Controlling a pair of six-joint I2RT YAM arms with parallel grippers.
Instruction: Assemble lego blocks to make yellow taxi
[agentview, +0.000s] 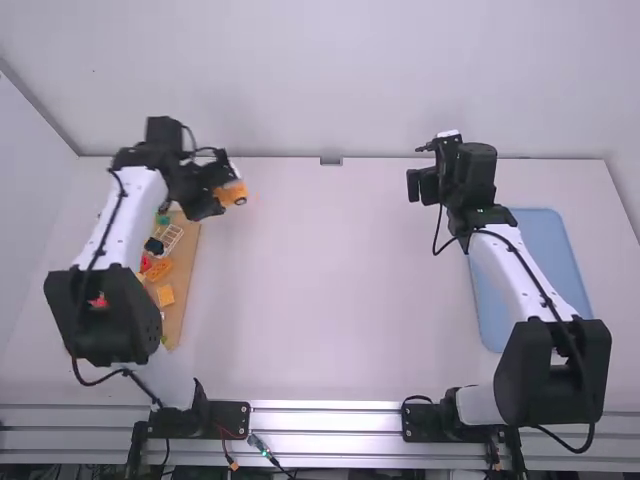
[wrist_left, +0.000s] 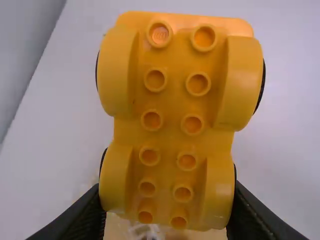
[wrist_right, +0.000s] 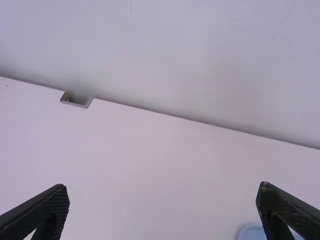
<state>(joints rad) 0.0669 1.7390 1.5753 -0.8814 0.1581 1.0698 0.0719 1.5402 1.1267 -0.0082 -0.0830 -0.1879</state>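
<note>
Car base (wrist_left: 172, 115), pinched in my left gripper (wrist_left: 167, 190): likely light, hard, best held by its sides. Right gripper (wrist_right: 162, 187): wide open, empty.

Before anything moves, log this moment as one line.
left fingers: shut on yellow car base | right fingers: open, nothing between | blocks: on brown board, left side | blue tray: right side

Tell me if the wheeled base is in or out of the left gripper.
In. The left wrist view shows the wheeled base between the fingers of the left gripper, one against each side.
</note>
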